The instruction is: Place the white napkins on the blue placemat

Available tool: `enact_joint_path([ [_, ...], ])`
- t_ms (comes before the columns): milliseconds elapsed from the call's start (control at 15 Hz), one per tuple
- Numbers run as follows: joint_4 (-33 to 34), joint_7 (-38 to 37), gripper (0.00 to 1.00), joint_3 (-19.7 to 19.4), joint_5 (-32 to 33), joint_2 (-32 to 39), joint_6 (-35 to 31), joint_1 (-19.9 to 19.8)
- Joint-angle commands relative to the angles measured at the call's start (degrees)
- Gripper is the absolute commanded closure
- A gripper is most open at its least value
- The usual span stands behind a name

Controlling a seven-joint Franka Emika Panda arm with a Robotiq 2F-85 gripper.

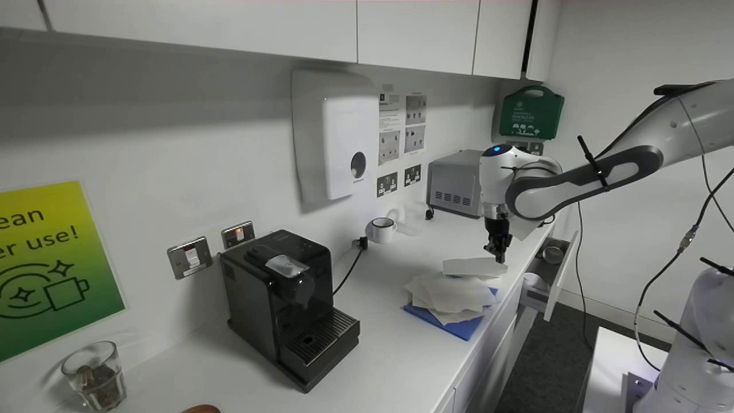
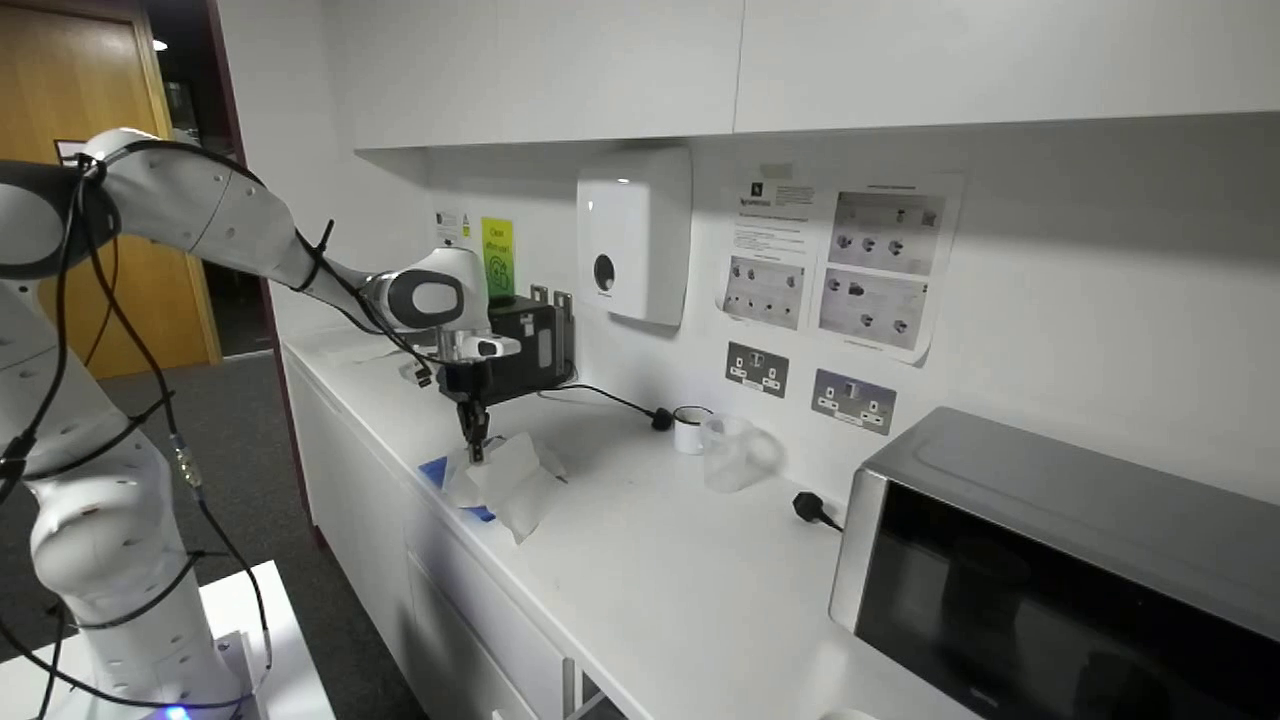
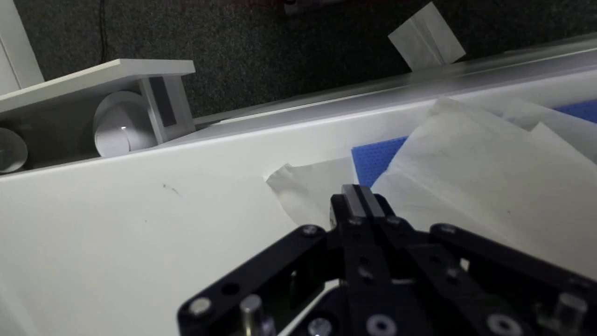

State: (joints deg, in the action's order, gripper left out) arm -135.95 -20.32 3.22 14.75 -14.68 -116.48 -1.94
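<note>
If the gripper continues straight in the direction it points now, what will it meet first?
Probably the napkin sticking out past the placemat; the gripper points down towards it, but the gap is hard to judge.

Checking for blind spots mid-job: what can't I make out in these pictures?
Blue placemat: its middle is covered by the white napkins in both exterior views.
Napkin count: overlapping napkins hide one another in all views.
Wrist view: the gripper blocks part of the napkins.
Brown object: cut off by the bottom edge in an exterior view.
</note>
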Motion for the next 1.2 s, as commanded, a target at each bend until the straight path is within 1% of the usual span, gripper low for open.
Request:
enact_joint_path([
  [0, 0.09, -4.81, 1.0, 0.92, -3.59, -0.73, 1.3, 0.44],
  [267, 0.3, -6.01, 1.0, 0.97, -7.98, -0.87, 1.85, 1.01],
  [400, 0.92, -5.63, 1.0, 0.85, -10.51, -0.74, 2.49, 1.19],
  [667, 2.95, -7.86, 1.0, 1.28, -14.3, 0.02, 3.67, 1.36],
  [1133, 8.19, -13.17, 1.0, 3.68, -14.47, 2.0, 8.03, 1.8],
])
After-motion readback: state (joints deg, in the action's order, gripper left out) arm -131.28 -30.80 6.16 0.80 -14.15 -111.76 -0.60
